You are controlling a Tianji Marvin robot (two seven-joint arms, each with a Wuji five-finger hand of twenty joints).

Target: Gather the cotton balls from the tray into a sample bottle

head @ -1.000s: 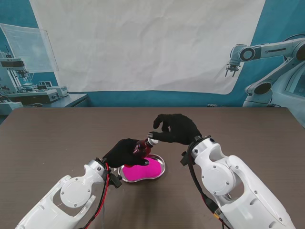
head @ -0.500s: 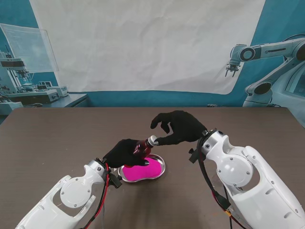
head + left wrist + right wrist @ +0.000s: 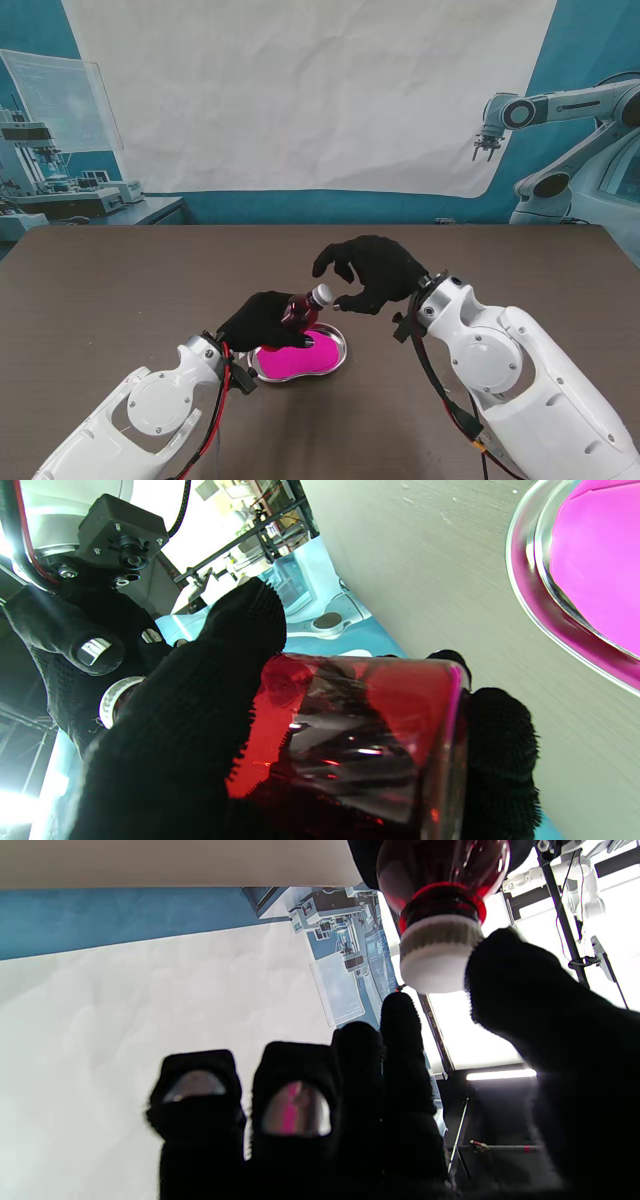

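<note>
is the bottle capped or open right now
Capped: a white cap sits on the red bottle neck, right hand fingers beside it.

right robot hand released bottle cap

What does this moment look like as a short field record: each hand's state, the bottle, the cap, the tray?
left hand: shut on the sample bottle, holding it tilted over the tray
sample bottle: red-tinted, clear, neck pointing toward the right hand
cap: white, on the bottle neck
right hand: open, fingers curled beside the cap, not gripping it
tray: kidney-shaped metal, pink inside
cotton balls: none can be made out
table: dark brown
</note>
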